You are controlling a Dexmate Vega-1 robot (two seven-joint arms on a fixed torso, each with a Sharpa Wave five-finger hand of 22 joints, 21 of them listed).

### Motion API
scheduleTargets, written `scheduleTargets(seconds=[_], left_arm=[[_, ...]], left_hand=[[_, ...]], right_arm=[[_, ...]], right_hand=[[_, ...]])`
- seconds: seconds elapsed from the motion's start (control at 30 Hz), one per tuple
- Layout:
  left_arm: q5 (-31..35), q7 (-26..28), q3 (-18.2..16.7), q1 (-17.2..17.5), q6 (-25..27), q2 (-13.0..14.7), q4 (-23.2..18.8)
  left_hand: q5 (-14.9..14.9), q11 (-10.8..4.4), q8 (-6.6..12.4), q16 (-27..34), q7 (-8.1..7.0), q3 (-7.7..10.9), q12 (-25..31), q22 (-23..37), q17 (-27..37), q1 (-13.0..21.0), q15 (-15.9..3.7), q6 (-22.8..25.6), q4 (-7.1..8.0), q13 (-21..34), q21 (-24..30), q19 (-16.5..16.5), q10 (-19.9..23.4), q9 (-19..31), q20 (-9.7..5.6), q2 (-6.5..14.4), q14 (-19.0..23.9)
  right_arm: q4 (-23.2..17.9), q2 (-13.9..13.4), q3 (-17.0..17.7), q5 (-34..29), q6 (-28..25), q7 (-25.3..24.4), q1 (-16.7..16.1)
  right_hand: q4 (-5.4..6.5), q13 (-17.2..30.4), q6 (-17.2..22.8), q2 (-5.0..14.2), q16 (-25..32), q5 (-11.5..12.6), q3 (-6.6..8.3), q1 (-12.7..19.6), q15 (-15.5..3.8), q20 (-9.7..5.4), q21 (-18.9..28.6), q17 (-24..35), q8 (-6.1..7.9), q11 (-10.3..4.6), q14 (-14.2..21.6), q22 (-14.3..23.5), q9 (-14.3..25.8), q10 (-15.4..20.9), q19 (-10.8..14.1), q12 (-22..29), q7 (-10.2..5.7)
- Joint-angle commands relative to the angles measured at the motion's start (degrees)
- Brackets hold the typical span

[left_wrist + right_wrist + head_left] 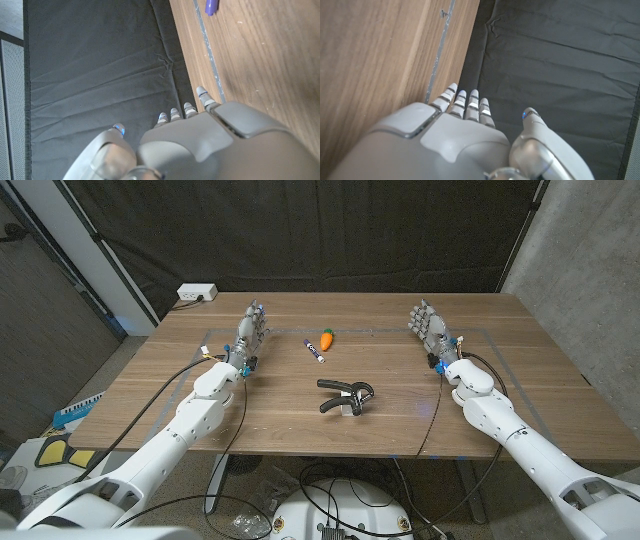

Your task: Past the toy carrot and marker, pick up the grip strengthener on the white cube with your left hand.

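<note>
A black grip strengthener (345,393) lies on a small white cube (343,409) near the table's middle front. Beyond it are an orange toy carrot (326,338) and a purple marker (314,350), whose tip also appears in the left wrist view as the marker (211,6). My left hand (251,332) stands at the far left of the table, fingers apart and holding nothing, well left of the strengthener; the left hand (200,145) shows from behind. My right hand (432,328) stands at the far right, also open and empty, with the right hand (465,145) seen from behind.
The wooden table (540,380) carries a thin taped outline (490,335). A white power strip (197,293) sits at the far left corner. A black curtain (350,230) hangs behind the table. Cables trail from both wrists.
</note>
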Motion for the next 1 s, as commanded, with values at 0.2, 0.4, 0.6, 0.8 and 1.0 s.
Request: scheduleTargets(seconds=[0.2,0.4,0.6,0.8,1.0], left_arm=[[6.4,-0.8,1.6,-1.5,0.0,2.5,0.3],[7.3,-6.1,2.9,-3.8,-0.2,3.4,2.2],[9.2,-9.2,4.4,-6.0,0.1,4.3,2.7],[11.5,-11.0,5.5,-7.3,-0.3,5.3,1.4],[13.4,-10.6,5.5,-6.9,-1.2,6.1,-1.3]], left_hand=[[-0.7,-1.14,-1.83,-0.9,-3.87,-2.91,-0.4,-0.2,0.1,8.7,-0.75,-5.6,-7.31,0.6,-2.2,-0.4,0.7,0.2,-1.03,-6.3,1.1],[-0.9,-1.27,-1.54,-0.6,-3.05,-3.14,-0.7,-0.1,0.1,11.8,-1.16,-5.2,-9.42,0.6,-2.5,0.4,0.8,0.1,0.21,-7.8,2.6],[-1.0,-0.73,-2.13,-0.8,-2.52,-3.25,-1.3,0.0,0.1,13.9,-0.86,-6.9,-10.72,0.6,-2.9,0.2,-0.5,0.1,0.62,-8.6,2.5],[-1.0,-0.41,-2.13,-0.9,-2.18,-3.25,-1.4,0.0,0.2,14.9,-0.86,-7.2,-11.30,0.7,-3.1,0.2,-0.5,0.2,0.73,-8.8,2.3],[-1.0,-0.46,-1.82,-0.8,-2.36,-3.22,-1.2,0.1,0.2,15.5,-1.01,-6.5,-11.54,0.7,-3.0,0.8,0.0,0.2,0.46,-8.7,2.7]], right_arm=[[-1.5,5.3,6.5,-7.9,-3.8,1.1,-2.2],[-2.3,6.4,7.9,-9.2,-4.8,1.4,-3.0],[-3.7,7.0,8.8,-10.2,-5.5,1.2,-4.2],[-5.5,7.4,9.7,-10.7,-5.9,0.7,-5.8],[-7.2,7.6,10.2,-11.2,-5.9,0.3,-7.1]], right_hand=[[-2.12,0.3,-3.4,-0.73,-1.5,-0.7,-0.31,1.4,1.42,-0.21,-0.6,0.4,-1.36,0.46,-2.9,0.4,0.2,-3.9,-1.2,-1.7,-0.55],[-2.21,0.3,-3.4,-0.77,-1.4,-0.7,-0.38,1.4,1.98,0.09,-0.7,0.4,-1.27,1.03,-2.9,0.4,0.2,-3.8,-1.3,-1.6,-0.58],[-2.30,0.3,-3.2,-0.79,-1.2,-0.7,-0.45,1.4,2.21,0.27,-0.7,0.4,-1.16,1.32,-2.7,0.4,0.2,-3.5,-1.4,-1.5,-0.59],[-2.37,0.3,-3.1,-0.78,-1.1,-0.8,-0.51,1.4,2.40,0.29,-0.7,0.5,-1.06,1.53,-2.6,0.4,0.2,-3.3,-1.4,-1.4,-0.74],[-2.43,0.3,-2.9,-0.73,-1.1,-0.8,-0.53,1.4,2.46,0.32,-0.7,0.5,-0.93,1.66,-2.5,0.4,0.2,-3.0,-1.4,-1.2,-0.81]])
